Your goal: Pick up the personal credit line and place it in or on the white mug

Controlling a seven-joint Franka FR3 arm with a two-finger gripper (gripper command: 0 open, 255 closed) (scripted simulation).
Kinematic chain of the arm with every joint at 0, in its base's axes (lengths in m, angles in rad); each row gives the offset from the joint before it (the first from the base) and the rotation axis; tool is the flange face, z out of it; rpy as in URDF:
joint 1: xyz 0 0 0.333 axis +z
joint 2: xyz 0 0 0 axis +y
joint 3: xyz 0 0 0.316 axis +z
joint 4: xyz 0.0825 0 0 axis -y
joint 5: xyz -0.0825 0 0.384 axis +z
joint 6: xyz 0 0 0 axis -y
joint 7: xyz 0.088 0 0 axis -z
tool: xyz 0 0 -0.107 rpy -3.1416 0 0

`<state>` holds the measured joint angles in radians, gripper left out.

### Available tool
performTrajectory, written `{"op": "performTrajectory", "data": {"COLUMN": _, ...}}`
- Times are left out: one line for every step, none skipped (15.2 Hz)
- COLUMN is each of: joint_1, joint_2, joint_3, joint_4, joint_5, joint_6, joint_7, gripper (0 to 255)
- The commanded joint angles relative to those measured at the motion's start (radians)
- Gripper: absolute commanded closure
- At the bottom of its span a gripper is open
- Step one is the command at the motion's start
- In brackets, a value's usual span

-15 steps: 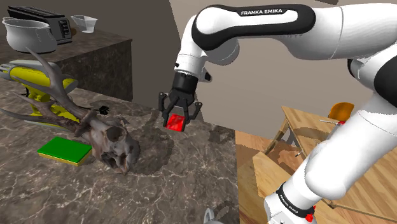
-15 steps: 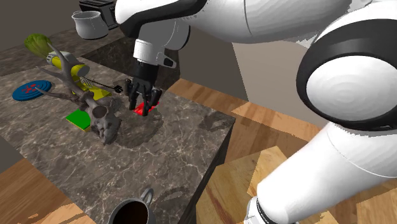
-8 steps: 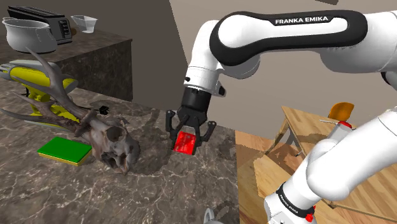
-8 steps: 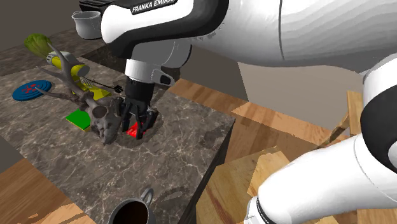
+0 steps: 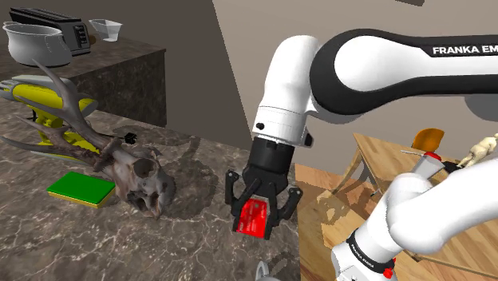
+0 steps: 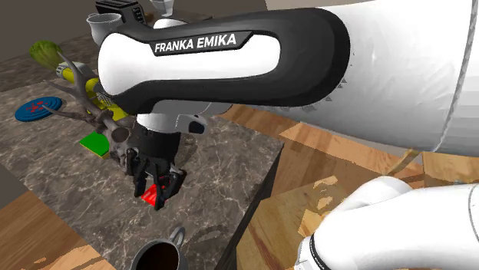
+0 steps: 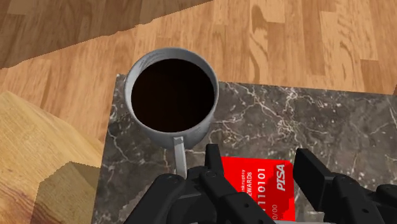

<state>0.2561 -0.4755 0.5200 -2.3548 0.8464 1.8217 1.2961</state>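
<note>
My black gripper (image 5: pixel 259 214) is shut on a red credit card (image 5: pixel 255 217), which it holds a little above the dark marble counter (image 5: pixel 199 215). The second exterior view has the gripper (image 6: pixel 156 186) and red card (image 6: pixel 150 193) above the counter, short of the mug (image 6: pixel 160 257) at the bottom edge. In the wrist view the card (image 7: pixel 257 184), printed "PISA", is clasped between my two fingers (image 7: pixel 213 167). The grey-white mug (image 7: pixel 173 98) with a dark inside stands just beyond the card, its handle pointing toward the gripper. It sits near the counter's corner.
An animal skull with antlers (image 5: pixel 120 164) and a green flat block (image 5: pixel 80 189) lie on the counter at the shoulder view's left. A yellow tool (image 5: pixel 40 100), a pot (image 5: pixel 36 44) and a toaster (image 5: pixel 56 24) stand further back. Wooden floor lies past the counter edge (image 7: pixel 76 57).
The gripper has carried the red card down and toward the shoulder view's lower right, away from the skull and closer to the mug at the counter's near corner.
</note>
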Motion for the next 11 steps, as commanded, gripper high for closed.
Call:
{"op": "performTrajectory", "data": {"joint_1": 0.028, "joint_2": -0.044, "joint_3": 0.021, "joint_4": -0.023, "joint_5": 0.033, "joint_6": 0.005, "joint_7": 0.034, "gripper": 255}}
{"op": "performTrajectory", "data": {"joint_1": 0.042, "joint_2": -0.067, "joint_3": 0.032, "joint_4": -0.037, "joint_5": 0.049, "joint_6": 0.008, "joint_7": 0.05, "gripper": 255}}
{"op": "performTrajectory", "data": {"joint_1": 0.057, "joint_2": -0.089, "joint_3": 0.043, "joint_4": -0.049, "joint_5": 0.066, "joint_6": 0.011, "joint_7": 0.067, "gripper": 255}}
{"op": "performTrajectory", "data": {"joint_1": 0.073, "joint_2": -0.111, "joint_3": 0.055, "joint_4": -0.06, "joint_5": 0.083, "joint_6": 0.014, "joint_7": 0.084, "gripper": 255}}
{"op": "performTrajectory", "data": {"joint_1": 0.088, "joint_2": -0.131, "joint_3": 0.067, "joint_4": -0.07, "joint_5": 0.099, "joint_6": 0.018, "joint_7": 0.102, "gripper": 255}}
{"op": "performTrajectory", "data": {"joint_1": 0.103, "joint_2": -0.151, "joint_3": 0.079, "joint_4": -0.079, "joint_5": 0.116, "joint_6": 0.022, "joint_7": 0.121, "gripper": 255}}
{"op": "performTrajectory", "data": {"joint_1": 0.118, "joint_2": -0.17, "joint_3": 0.093, "joint_4": -0.087, "joint_5": 0.132, "joint_6": 0.026, "joint_7": 0.14, "gripper": 255}}
{"op": "performTrajectory", "data": {"joint_1": 0.13, "joint_2": -0.184, "joint_3": 0.103, "joint_4": -0.092, "joint_5": 0.145, "joint_6": 0.03, "joint_7": 0.156, "gripper": 255}}
{"op": "performTrajectory", "data": {"joint_1": 0.131, "joint_2": -0.181, "joint_3": 0.109, "joint_4": -0.102, "joint_5": 0.15, "joint_6": 0.041, "joint_7": 0.149, "gripper": 255}}
{"op": "performTrajectory", "data": {"joint_1": 0.132, "joint_2": -0.178, "joint_3": 0.114, "joint_4": -0.111, "joint_5": 0.156, "joint_6": 0.052, "joint_7": 0.141, "gripper": 255}}
{"op": "performTrajectory", "data": {"joint_1": 0.133, "joint_2": -0.174, "joint_3": 0.12, "joint_4": -0.121, "joint_5": 0.161, "joint_6": 0.063, "joint_7": 0.134, "gripper": 255}}
